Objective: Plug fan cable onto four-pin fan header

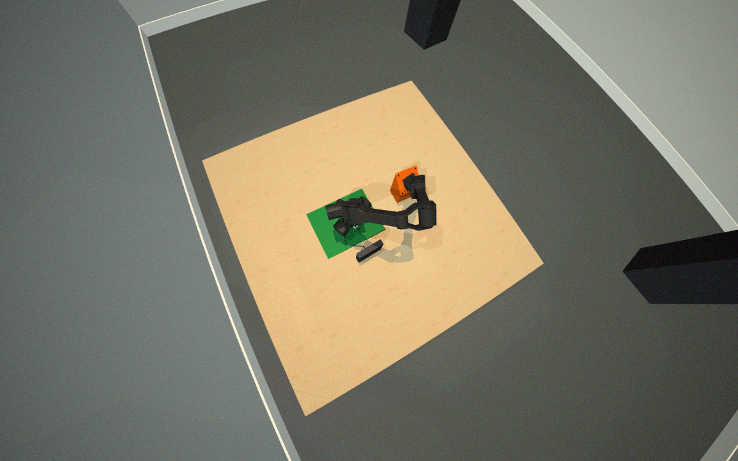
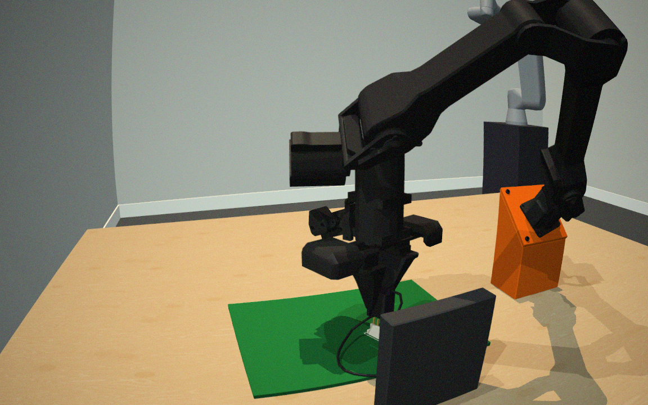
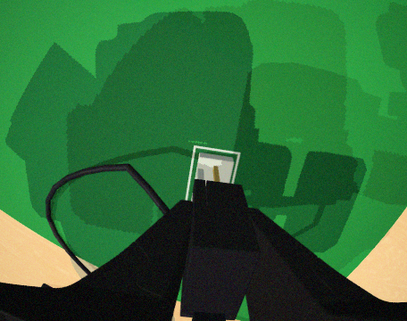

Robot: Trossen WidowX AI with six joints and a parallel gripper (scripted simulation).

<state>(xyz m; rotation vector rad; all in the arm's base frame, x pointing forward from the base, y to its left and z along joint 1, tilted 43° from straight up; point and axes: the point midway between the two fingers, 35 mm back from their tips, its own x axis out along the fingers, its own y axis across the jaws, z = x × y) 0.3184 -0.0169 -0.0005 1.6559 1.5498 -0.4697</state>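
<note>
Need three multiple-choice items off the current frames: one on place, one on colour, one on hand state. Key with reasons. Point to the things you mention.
1. The header sits: A) on the board; B) on the orange mount; C) on the dark slab.
2. Board colour: A) blue; B) green; C) red.
3. The hand is: A) wide open; B) shut on nothing; C) shut on the plug.

1 A: the white header (image 2: 374, 331) (image 3: 219, 161) shows on the board (image 1: 317, 220) (image 2: 275, 342) (image 3: 302, 27).
2 B: its surface is green in every view.
3 C: the hand (image 2: 381, 311) (image 3: 217, 216) has its fingers closed around the dark plug, cable running off it.

A green board (image 1: 321, 235) (image 2: 275, 342) (image 3: 302, 36) lies on the wooden table (image 1: 418, 298) (image 2: 165, 261) (image 3: 12, 241).
</note>
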